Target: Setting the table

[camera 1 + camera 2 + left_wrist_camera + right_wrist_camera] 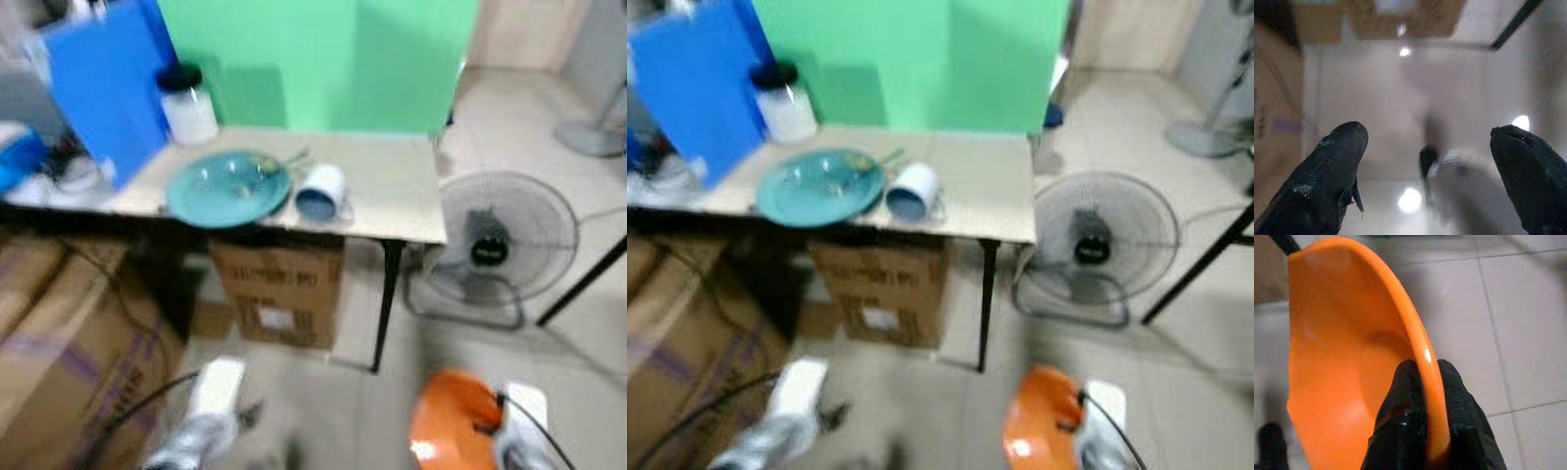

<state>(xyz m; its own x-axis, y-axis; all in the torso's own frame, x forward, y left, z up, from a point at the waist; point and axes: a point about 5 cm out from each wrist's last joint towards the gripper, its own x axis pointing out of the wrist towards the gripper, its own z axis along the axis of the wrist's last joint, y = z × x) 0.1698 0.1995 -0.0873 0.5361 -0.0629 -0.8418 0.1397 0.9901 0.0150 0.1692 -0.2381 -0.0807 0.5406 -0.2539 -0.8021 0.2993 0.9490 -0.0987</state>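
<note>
Table (392, 196) ahead w/ green board (323, 59) behind; cardboard boxes (279, 294) underneath, fan (500, 245) on floor beside; teal plate (228, 188) near front edge, white cup (321, 190) tipped just beside it; orange bowl (1347, 362) low at R, right gripper (1425, 382) pinched on its rim; left gripper (1425, 152) fingers apart, holding nothing, over floor.

We are facing a desk (392, 196) that is carrying a plate (228, 188) with a cup (320, 190) lying on its side just to the plate's right and a jar (188, 104) behind. A cardboard box (279, 291) is sitting under the desk, a fan (495, 247) is standing on the floor to its right, and more boxes (69, 343) are lying to our left.
</note>
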